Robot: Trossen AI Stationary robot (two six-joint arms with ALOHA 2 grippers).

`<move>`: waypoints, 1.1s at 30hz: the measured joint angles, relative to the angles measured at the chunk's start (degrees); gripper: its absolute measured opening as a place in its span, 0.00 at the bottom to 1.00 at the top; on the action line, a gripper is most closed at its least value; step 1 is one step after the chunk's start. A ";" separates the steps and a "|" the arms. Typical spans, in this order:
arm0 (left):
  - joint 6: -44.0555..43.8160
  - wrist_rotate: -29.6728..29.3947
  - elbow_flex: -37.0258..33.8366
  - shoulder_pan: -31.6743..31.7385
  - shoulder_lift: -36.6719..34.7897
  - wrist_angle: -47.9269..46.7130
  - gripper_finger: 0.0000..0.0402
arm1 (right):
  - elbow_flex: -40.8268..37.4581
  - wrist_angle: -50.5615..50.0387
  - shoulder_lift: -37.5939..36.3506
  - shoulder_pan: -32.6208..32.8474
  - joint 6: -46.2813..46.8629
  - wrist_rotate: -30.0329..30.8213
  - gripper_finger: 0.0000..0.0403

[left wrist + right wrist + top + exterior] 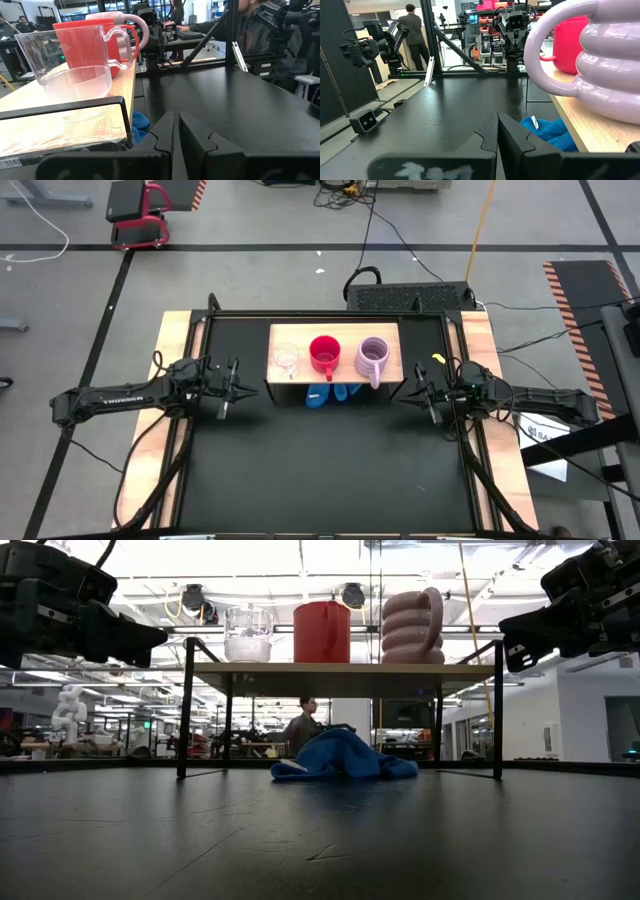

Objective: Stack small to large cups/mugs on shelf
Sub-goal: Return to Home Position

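Left end effector (236, 388) hovers above the black tabletop (320, 470) just off the shelf's left end. Its fingers are pressed together w/ nothing btwn them. In the left wrist view the two dark fingers (165, 132) meet along a thin seam. It is apart from the shelf (300, 333), not touching it.

Right end effector (408, 394) sits likewise off the shelf's right end, also closed & empty. Its fingers (512, 137) meet in the right wrist view. In the low view both hang at roughly shelf-top height, each apart from the black frame posts. The left one (140, 637) is at the picture's left, the right one (512, 643) at its right.

The shelf has a light wood top board on a black frame & stands toward the back-centre of the tabletop. On the board are 3 cups, upright, in one row w/ small gaps, side by side & not nested:
- small clear glass cup (286, 358), nearest the left arm
- red mug (325, 353), in the middle
- lilac mug (373, 357), nearest the right arm; ribbed, biggest of the three, handle turned toward the shelf's front edge

A bunched blue cloth (325, 393) lies on the tabletop under the shelf, poking out past its front edge in the high view.

In the room beyond, the low view shows a person (303, 725) under the shelf line. The right wrist view shows another person (412, 30) w/ back turned.
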 joint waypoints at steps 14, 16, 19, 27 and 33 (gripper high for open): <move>0.00 0.01 0.00 0.02 0.00 0.00 0.08 | 0.00 0.00 0.00 0.01 0.01 0.01 0.00; 0.00 0.00 0.00 0.01 0.01 0.00 0.08 | 0.00 0.00 -0.01 0.00 0.00 0.00 0.00; 0.00 0.00 0.00 0.01 0.00 0.00 0.08 | 0.00 0.00 0.00 0.00 0.02 0.00 0.00; 0.00 0.00 0.00 0.01 0.00 0.00 0.08 | 0.00 0.00 0.00 0.00 0.01 0.00 0.00; 0.00 0.00 0.00 0.00 0.00 0.00 0.08 | 0.00 0.00 -0.01 0.01 0.02 0.00 0.00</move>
